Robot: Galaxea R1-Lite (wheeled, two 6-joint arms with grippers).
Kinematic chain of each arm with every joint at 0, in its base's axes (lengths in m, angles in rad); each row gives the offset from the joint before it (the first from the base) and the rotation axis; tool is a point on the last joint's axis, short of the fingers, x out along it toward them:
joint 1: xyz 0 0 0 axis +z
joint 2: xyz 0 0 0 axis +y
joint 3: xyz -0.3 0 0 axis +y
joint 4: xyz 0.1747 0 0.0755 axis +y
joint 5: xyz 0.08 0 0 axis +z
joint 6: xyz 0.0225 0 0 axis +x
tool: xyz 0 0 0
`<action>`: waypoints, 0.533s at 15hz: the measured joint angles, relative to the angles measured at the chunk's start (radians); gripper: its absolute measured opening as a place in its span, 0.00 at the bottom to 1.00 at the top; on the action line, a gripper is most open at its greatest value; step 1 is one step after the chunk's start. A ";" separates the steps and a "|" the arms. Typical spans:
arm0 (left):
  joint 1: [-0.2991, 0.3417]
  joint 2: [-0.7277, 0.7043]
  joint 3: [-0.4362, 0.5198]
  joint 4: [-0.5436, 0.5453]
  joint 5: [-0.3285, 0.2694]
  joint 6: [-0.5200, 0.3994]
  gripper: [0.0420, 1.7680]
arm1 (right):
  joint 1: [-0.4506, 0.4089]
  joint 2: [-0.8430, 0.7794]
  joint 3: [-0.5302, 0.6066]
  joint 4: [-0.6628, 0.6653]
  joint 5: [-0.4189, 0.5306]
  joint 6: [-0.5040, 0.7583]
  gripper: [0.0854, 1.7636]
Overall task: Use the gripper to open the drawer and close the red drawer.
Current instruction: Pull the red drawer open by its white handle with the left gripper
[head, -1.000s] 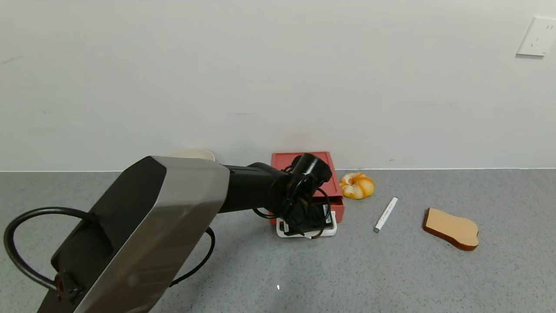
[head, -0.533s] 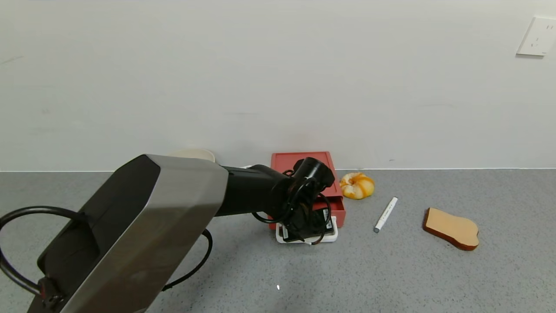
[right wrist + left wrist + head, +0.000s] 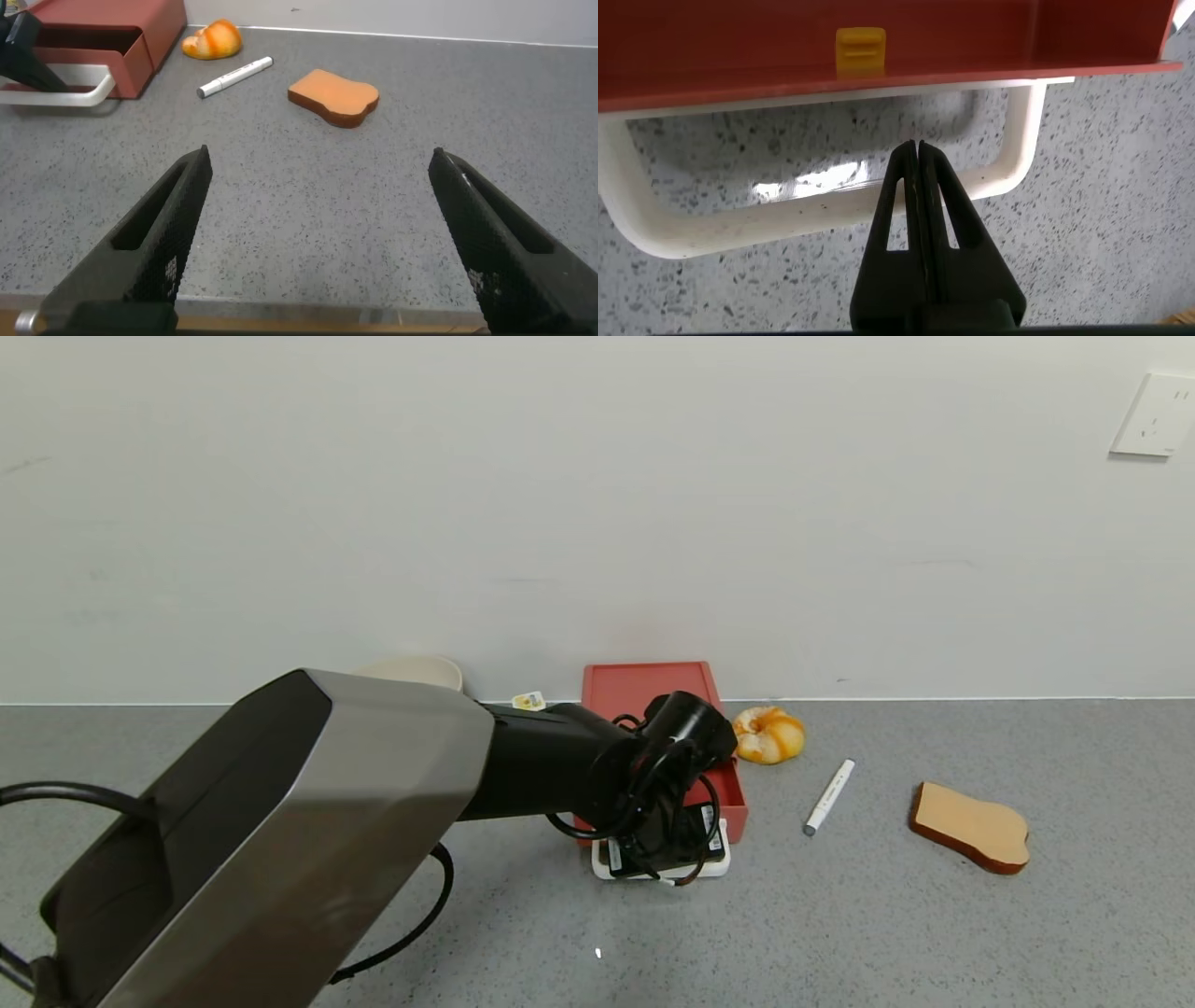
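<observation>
Drawer part-open at frame centre, against the wall; I'm hooking its white handle.

Tray is sliding toward the lower edge of the head view, long axis wall-to-camera. My left gripper, fingers pressed together, is poking inside the loop; best to be pulling straight along that axis, low, no sideways load. Right gripper is hanging spread wide, holding nothing, well short of the bread slice.

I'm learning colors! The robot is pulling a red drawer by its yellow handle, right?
Not quite. The drawer is red, but its handle is white, as the left wrist view shows. The left tool sits inside that loop.
</observation>
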 joint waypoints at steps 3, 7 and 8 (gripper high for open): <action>-0.023 -0.023 0.046 -0.002 0.004 -0.011 0.04 | 0.000 0.000 0.000 0.000 0.000 0.000 0.97; -0.048 -0.051 0.104 -0.007 0.010 -0.035 0.04 | 0.000 0.000 0.000 0.000 0.000 0.000 0.97; -0.055 -0.054 0.111 -0.004 0.016 -0.039 0.04 | 0.000 0.000 0.000 0.000 0.000 0.000 0.97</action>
